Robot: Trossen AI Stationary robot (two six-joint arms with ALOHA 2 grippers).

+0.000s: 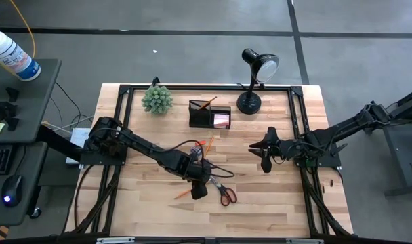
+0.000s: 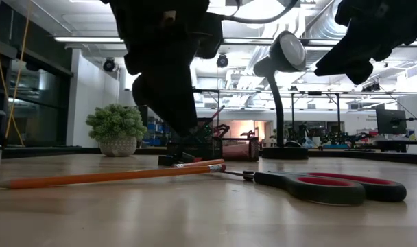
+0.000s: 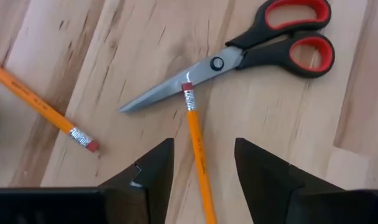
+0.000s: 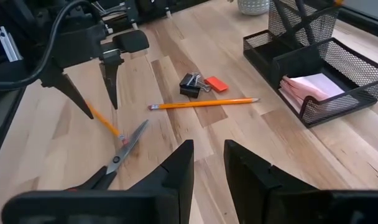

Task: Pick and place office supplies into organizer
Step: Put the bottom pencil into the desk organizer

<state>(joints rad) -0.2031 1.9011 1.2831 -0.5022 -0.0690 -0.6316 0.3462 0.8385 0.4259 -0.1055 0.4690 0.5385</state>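
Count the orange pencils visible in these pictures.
3. One pencil stands in the organizer; another pencil lies beside the binder clip; a third pencil lies below the open left pincer, eraser touching the scissors. The arm may hide more.

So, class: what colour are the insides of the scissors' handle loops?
Red inside black handles of the scissors, clearest in the left wrist view.

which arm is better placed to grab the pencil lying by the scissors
Left. Its open claw hangs right over that pencil, fingers either side. The right claw waits off to the right, apart from it.
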